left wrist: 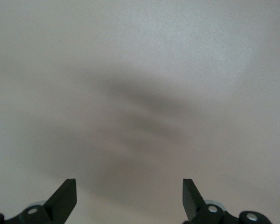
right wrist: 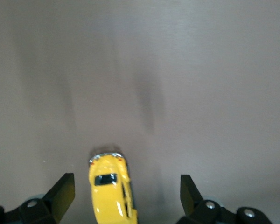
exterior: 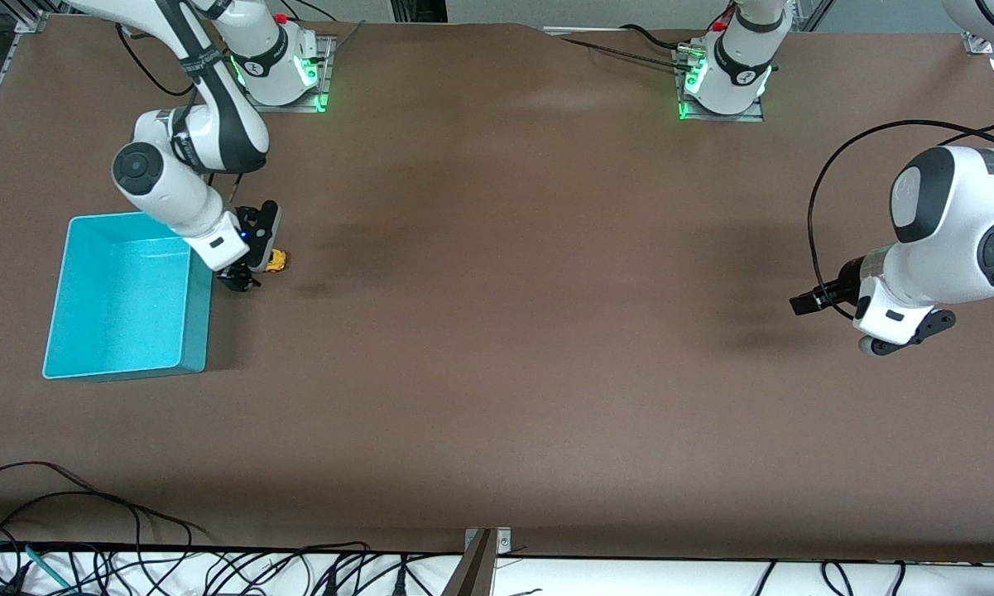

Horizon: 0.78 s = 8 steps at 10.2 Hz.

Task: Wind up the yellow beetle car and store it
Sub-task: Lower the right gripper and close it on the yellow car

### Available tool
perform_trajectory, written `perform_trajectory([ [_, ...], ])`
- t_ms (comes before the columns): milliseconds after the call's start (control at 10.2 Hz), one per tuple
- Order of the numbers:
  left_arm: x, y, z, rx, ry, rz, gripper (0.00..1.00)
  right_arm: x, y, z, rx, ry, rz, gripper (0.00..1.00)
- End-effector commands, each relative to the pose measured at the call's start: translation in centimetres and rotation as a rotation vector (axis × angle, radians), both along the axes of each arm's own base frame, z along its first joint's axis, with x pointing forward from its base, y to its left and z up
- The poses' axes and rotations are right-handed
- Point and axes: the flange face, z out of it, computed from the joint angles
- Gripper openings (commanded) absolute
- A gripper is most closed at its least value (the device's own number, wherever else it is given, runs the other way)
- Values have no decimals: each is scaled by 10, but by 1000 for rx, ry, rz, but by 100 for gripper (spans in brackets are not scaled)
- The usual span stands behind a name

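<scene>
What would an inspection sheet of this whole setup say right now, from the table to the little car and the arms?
Surface: brown table, bare across the middle.
Job's things: yellow beetle car on the table beside the teal bin, toward the right arm's end; nothing seen in the bin.
Clutter: nothing seen.
Grippers: right gripper open, low over the car, which sits below its fingers, unclamped. Left gripper open, empty, waiting over bare table at the left arm's end.
Cables: black cable looping off the left arm; tangled cords along the table edge nearest the front camera.
Surroundings: two arm bases with green lights.
</scene>
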Motion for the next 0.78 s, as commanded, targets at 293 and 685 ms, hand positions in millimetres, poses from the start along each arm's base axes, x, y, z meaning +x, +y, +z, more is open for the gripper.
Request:
perform_trajectory([
  [293, 8, 4, 21, -22, -26, -9, 100, -14, -36, -7, -3, -41, 113, 100],
  [685, 6, 5, 24, -36, -27, -105, 100, -26, -35, -38, 8, -59, 137, 100],
])
